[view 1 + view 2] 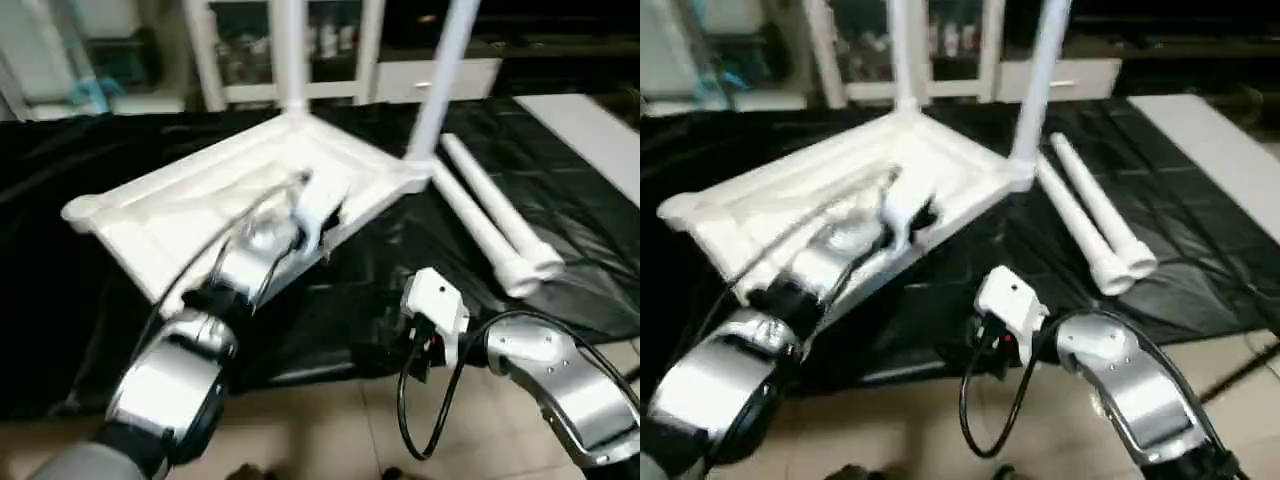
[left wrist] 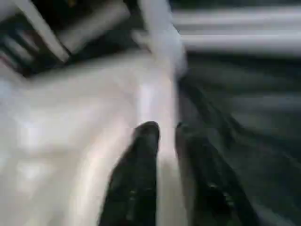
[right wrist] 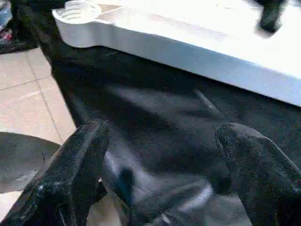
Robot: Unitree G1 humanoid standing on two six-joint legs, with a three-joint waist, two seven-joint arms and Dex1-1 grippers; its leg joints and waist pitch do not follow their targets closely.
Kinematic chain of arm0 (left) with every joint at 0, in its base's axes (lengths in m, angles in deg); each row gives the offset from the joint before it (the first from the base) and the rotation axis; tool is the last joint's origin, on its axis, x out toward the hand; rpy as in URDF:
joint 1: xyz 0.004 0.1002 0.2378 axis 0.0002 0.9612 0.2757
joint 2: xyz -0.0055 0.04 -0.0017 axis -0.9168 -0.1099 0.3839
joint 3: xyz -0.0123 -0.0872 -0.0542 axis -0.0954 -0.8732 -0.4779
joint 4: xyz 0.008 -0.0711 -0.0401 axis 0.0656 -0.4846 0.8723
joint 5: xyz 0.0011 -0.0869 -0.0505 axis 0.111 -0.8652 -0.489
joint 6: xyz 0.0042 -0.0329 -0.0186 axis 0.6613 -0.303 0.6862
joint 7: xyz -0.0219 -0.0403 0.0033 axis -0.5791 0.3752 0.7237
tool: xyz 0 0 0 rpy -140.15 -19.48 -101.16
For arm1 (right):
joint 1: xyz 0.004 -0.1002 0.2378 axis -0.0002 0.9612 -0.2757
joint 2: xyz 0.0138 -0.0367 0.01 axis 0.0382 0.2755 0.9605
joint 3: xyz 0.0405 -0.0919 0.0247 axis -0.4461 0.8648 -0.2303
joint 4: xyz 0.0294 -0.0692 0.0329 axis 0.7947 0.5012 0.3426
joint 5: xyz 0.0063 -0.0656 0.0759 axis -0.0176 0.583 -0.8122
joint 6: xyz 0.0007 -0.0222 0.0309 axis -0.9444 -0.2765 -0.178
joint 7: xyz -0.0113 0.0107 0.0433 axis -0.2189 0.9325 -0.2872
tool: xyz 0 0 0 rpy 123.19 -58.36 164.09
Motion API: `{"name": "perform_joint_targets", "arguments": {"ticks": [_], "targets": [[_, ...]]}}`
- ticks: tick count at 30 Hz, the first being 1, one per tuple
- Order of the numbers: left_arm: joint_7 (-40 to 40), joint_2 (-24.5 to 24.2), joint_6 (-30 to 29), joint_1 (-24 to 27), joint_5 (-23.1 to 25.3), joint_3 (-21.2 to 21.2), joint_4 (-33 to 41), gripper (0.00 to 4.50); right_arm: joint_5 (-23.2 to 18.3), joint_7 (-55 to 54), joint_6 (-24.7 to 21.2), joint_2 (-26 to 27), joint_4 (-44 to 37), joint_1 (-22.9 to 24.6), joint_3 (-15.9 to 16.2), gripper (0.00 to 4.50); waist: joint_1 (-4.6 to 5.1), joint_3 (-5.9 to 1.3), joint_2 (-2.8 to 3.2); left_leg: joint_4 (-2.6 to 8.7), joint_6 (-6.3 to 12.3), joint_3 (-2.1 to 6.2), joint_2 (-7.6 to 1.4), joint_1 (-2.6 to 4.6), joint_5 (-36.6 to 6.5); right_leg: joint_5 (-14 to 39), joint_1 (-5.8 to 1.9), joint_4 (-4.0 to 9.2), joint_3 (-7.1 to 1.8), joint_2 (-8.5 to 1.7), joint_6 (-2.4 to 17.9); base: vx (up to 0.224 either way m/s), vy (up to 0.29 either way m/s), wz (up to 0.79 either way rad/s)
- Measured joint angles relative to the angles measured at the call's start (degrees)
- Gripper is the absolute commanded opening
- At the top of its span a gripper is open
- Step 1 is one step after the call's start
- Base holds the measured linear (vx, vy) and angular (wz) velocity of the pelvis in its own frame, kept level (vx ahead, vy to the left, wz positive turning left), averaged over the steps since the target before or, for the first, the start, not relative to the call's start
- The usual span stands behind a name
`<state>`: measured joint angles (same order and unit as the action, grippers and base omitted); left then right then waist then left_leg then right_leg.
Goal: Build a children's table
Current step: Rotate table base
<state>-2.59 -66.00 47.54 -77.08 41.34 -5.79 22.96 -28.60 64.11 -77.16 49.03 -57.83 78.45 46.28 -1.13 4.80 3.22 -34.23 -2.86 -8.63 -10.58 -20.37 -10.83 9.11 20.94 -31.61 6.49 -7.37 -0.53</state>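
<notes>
On the black-draped bench, the white table top lies upside down, underside up, with two legs standing upright in the sockets at its far corners. Two further loose legs lie side by side on the cloth just to the right of the top, flared ends toward the near edge. The left pincer reaches over the near long rim of the top; its two black fingers stand a narrow gap apart at that rim, and whether they grip it cannot be told. The right pincer hangs low at the near edge of the bench, above the cloth and tiled floor, its fingers spread wide and empty, apart from the top's empty corner socket.
</notes>
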Motion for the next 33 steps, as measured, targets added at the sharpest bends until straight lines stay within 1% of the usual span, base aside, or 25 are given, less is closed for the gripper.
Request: {"name": "perform_joint_targets", "arguments": {"ticks": [1,2,3,4,5,6,7,8,9,10,11,12,13,14,15,17,19,21,23,24,25,26,28,31,33], "targets": [[-0.7,-0.1,2.0,0.2,0.0,-0.4,-0.5,1.04,0.0,0.0,0.0,0.0,0.0,0.0,0.0,3.96,0.34,0.18,-0.17,-0.24,-0.5,0.01,0.34,0.3,-0.5,0.1,0.18,0.44,0.76,-0.17,-0.2,0.0,0.0,0.0],[-0.8,-0.3,3.2,0.3,-0.1,-1.0,-0.8,1.04,0.0,-0.1,0.0,0.0,0.1,-0.1,0.0,3.96,0.47,0.15,0.2,-0.79,-0.16,0.4,0.34,0.18,-1.4,0.1,0.0,1.01,2.27,-0.71,-0.2,0.029,0.012,-0.19],[-0.3,-0.7,3.8,0.4,-0.4,-1.9,-0.8,1.04,0.0,-0.1,0.0,0.0,0.0,-0.3,0.0,3.96,0.97,0.05,1.08,-0.73,-0.14,1.1,-0.05,-0.15,-1.6,0.0,-0.46,1.85,4.47,-1.18,-0.2,0.12,0.052,-0.34],[1.8,-1.4,3.8,1.2,-1.6,-3.2,0.5,1.04,0.0,-0.1,0.0,0.1,0.0,-0.2,0.0,3.96,1.75,0.04,2.09,-0.79,-0.34,2.23,-1.08,-0.86,-1.6,0.6,-1.53,1.93,6.12,-1.16,-0.9,0.12,0.052,-0.34],[4.3,-2.0,3.6,1.9,-2.6,-3.9,2.0,1.04,0.0,-0.1,0.0,0.2,0.0,0.3,0.0,3.96,1.97,0.22,1.88,-0.84,-0.48,2.43,-1.08,-0.84,-1.5,2.1,-1.09,-0.27,4.8,-0.85,-0.6,0.109,0.016,-0.17],[6.9,-2.5,3.3,3.3,-3.8,-4.3,4.7,1.04,0.0,-0.1,0.0,0.1,0.0,0.5,0.1,3.96,2.26,0.11,0.56,-0.82,-0.5,1.67,-0.49,-0.35,-1.5,2.1,-1.2,-2.54,2.09,-0.83,-0.2,0.082,-0.046,-0.06],[10.0,-3.2,2.4,4.8,-5.0,-4.6,7.9,1.04,0.0,-0.1,0.0,0.1,0.0,0.4,0.0,3.96,2.27,0.04,-0.34,-0.92,-0.82,1.84,0.72,0.22,-1.6,1.5,-0.87,-3.32,0.1,-1.07,-1.3,0.082,-0.046,-0.06],[12.6,-4.0,1.1,6.5,-5.9,-4.5,10.6,1.04,0.0,-0.1,0.0,0.1,0.0,0.3,0.0,3.96,2.17,-0.15,-0.26,-0.72,-1.03,1.96,1.02,0.12,-1.8,1.6,-0.51,-3.42,-0.2,-1.06,-1.4,0.075,-0.058,-0.12],[16.6,-6.4,-0.6,9.2,-7.2,-3.8,16.0,1.04,-0.2,-0.1,0.0,0.3,-0.1,0.2,0.0,3.96,2.13,-0.41,-0.18,-0.32,-1.03,1.96,1.04,-0.39,-1.8,1.6,0.12,-3.45,-0.32,-1.0,-1.4,0.0,0.0,0.0],[21.8,-11.0,-3.0,12.6,-9.1,-2.9,23.1,1.04,-0.3,-0.1,0.0,0.3,-0.3,0.3,-0.2,3.96,2.18,-0.81,0.22,-0.08,-1.34,2.09,0.91,-0.98,-1.5,1.5,1.04,-3.57,-0.36,-0.72,-1.3,0.052,-0.053,-0.19],[25.0,-14.9,-5.0,15.1,-10.4,-2.7,27.6,1.04,-0.4,-0.1,-0.1,0.2,-0.3,0.4,-0.3,3.96,2.2,-1.06,0.52,-0.07,-1.79,2.22,0.44,-1.54,-0.4,1.3,1.66,-3.79,-0.36,-0.1,-0.9,0.073,-0.049,-0.2],[27.1,-17.7,-6.4,16.5,-11.2,-2.8,29.6,1.04,-0.4,-0.2,-0.2,0.0,-0.3,0.4,-0.5,3.96,1.88,-1.21,0.73,-0.47,-1.88,2.33,0.13,-2.12,0.6,1.3,2.21,-4.18,-0.29,0.31,-0.4,0.106,-0.056,-0.17],[29.4,-21.3,-8.3,18.6,-11.9,-3.0,32.4,1.04,-0.5,-0.2,-0.3,0.1,-0.5,0.3,-0.4,3.96,1.74,-1.26,0.76,-0.54,-1.87,2.42,0.11,-2.63,0.6,1.5,2.6,-4.27,-0.28,0.54,-0.2,0.072,-0.029,-0.06],[30.9,-23.4,-9.5,20.0,-12.3,-3.2,34.3,1.04,-0.5,-0.2,-0.3,0.2,-0.5,0.2,-0.4,3.96,1.27,-1.3,0.76,-0.56,-1.74,2.34,0.03,-2.73,0.5,1.6,3.03,-4.33,-0.52,0.71,-0.1,0.069,-0.014,0.0],[32.4,-25.7,-10.8,21.8,-12.6,-3.2,36.5,1.04,-0.5,-0.2,-0.3,0.3,-0.5,0.1,-0.2,3.96,0.87,-1.3,0.76,-0.58,-1.67,2.22,-0.1,-2.84,0.5,1.6,3.2,-4.33,-0.71,0.87,0.0,0.059,-0.014,-0.04],[36.1,-33.4,-14.8,26.9,-12.6,-4.0,41.9,1.04,-0.6,-0.1,-0.3,0.8,-0.7,-0.1,-0.1,3.96,0.39,-1.27,0.7,-0.56,-1.46,2.04,-0.35,-2.75,0.3,1.7,3.18,-4.34,-0.79,0.98,0.2,0.029,-0.007,-0.02],[38.8,-40.5,-18.6,31.1,-11.7,-6.7,44.3,1.04,-0.5,-0.1,-0.2,0.5,-0.8,0.3,-0.3,3.96,0.23,-1.27,0.68,-0.53,-1.5,1.9,-0.45,-2.53,0.2,1.8,3.01,-4.27,-0.88,1.01,0.3,0.0,0.0,0.0],[40.0,-44.0,-20.8,33.4,-10.5,-9.2,46.8,1.04,-0.5,-0.1,-0.2,0.8,-0.8,0.3,-0.2,3.96,-0.5,-1.25,0.69,-0.53,-1.92,1.69,-0.51,-2.24,0.0,1.8,2.79,-4.28,-1.11,1.01,0.3,0.0,0.0,0.0],[41.0,-48.4,-23.8,38.1,-9.8,-11.4,50.5,1.04,-0.6,-0.1,-0.2,1.2,-1.2,0.2,0.2,3.96,-0.83,-1.23,0.69,-0.49,-2.04,1.15,-0.57,-1.47,-0.1,1.8,2.18,-4.25,-1.57,0.98,0.3,0.0,0.0,0.0],[41.1,-49.7,-25.1,39.4,-9.8,-12.2,51.4,1.04,-0.6,-0.1,-0.2,1.2,-1.1,0.2,0.3,3.96,-0.93,-1.21,0.65,-0.46,-2.04,0.89,-0.58,-1.23,-0.1,1.9,2.02,-4.24,-1.87,0.99,0.1,0.0,0.0,0.0],[41.4,-51.3,-26.4,41.0,-9.8,-13.1,52.2,1.04,-0.6,-0.1,-0.2,1.2,-1.2,0.2,0.3,3.96,-1.11,-1.17,0.44,-0.24,-2.04,0.42,-0.55,-0.87,-0.1,2.1,1.88,-4.23,-2.55,1.06,-0.1,0.0,0.0,0.0],[41.4,-53.2,-27.4,43.2,-9.9,-14.0,53.4,1.04,-0.7,-0.1,-0.2,1.4,-1.4,0.2,0.4,3.96,-1.04,-1.19,0.37,-0.17,-2.03,0.26,-0.53,-0.76,-0.1,2.1,1.85,-4.24,-2.86,1.06,-0.2,0.0,0.0,0.0],[41.5,-56.6,-29.1,46.1,-9.8,-15.8,53.8,1.04,-0.7,-0.1,-0.3,1.2,-1.5,0.4,0.4,3.96,-1.01,-1.25,0.25,-0.21,-2.02,0.22,-0.45,-0.68,-0.1,2.1,1.83,-4.22,-3.08,1.06,-0.2,0.0,0.0,0.0],[41.5,-62.3,-31.3,51.3,-7.0,-18.3,54.1,1.04,-0.9,-0.1,-0.3,1.1,-1.7,0.5,0.4,3.96,-0.83,-1.5,-0.19,-0.21,-2.01,0.2,-0.39,-0.61,-0.1,2.1,1.82,-4.07,-3.4,1.18,-0.2,0.0,0.0,0.0],[41.5,-63.1,-32.2,53.1,-5.8,-18.9,54.1,1.04,-0.9,0.0,-0.3,1.1,-1.7,0.6,0.4,3.96,-0.86,-1.53,-0.24,-0.19,-2.0,0.2,-0.39,-0.6,-0.1,2.1,1.8,-3.89,-3.53,1.3,-0.2,0.0,0.0,0.0]]}}
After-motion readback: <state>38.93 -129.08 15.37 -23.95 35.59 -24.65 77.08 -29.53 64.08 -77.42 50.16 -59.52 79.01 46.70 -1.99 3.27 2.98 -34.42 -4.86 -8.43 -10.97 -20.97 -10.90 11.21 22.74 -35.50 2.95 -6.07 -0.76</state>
